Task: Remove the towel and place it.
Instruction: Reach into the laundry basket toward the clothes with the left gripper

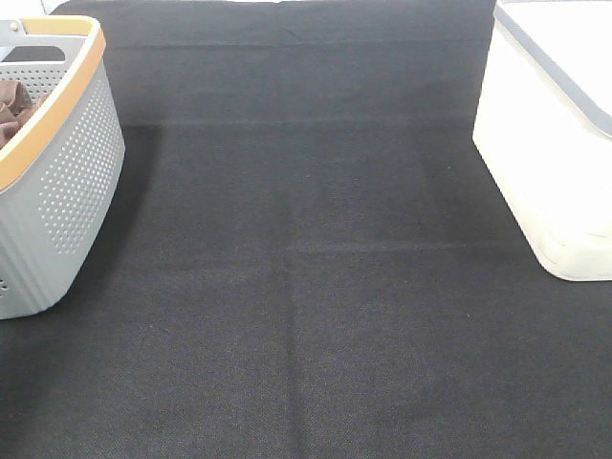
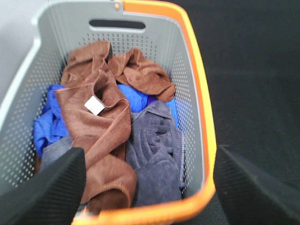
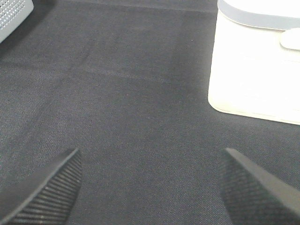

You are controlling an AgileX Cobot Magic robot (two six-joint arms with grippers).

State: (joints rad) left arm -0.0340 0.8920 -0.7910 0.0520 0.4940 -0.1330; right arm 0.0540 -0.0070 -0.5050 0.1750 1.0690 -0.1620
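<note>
The rust-brown towel [image 2: 101, 131] with a white label lies crumpled in the grey perforated basket [image 2: 187, 89], on top of a blue cloth [image 2: 49, 124] and beside a purple-grey cloth [image 2: 157, 150]. More brown cloth [image 2: 143, 70] is bunched toward the handle end; I cannot tell if it is the same towel. My left gripper [image 2: 150, 150] hovers above the basket, open, its fingers [image 2: 51, 187] wide apart and holding nothing. My right gripper [image 3: 151, 152] is open over the bare black mat. The exterior high view shows a corner of brown towel [image 1: 11, 105] and neither gripper.
The basket [image 1: 67, 182] with its orange rim stands at the table's far left. A white lidded box [image 1: 545, 163] stands at the far right, also in the right wrist view as the box [image 3: 253, 70]. Black mat [image 1: 306, 287] covers the table between them.
</note>
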